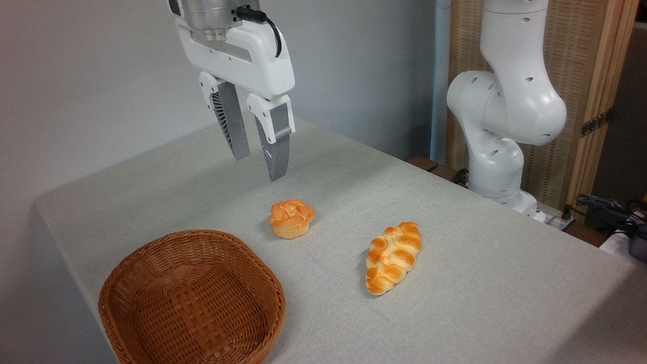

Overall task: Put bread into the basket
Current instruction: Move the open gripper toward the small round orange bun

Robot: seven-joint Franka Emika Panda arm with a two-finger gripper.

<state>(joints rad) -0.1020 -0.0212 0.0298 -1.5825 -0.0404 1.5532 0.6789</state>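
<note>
The bread (291,218), a small round golden-orange bun with a knotted top, sits on the grey table near its middle. A reddish-brown woven basket (151,263) lies at the front left with nothing inside it. My gripper (259,166) hangs in the air above and behind the bun, a little to its left. Its two ribbed fingers (234,124) are apart and hold nothing.
A longer braided oval loaf (393,256) lies to the right of the bun. The arm's white base (498,167) stands at the table's back right edge. Cables and a dark device (621,222) lie at the far right. The table's edge (65,273) runs close by the basket.
</note>
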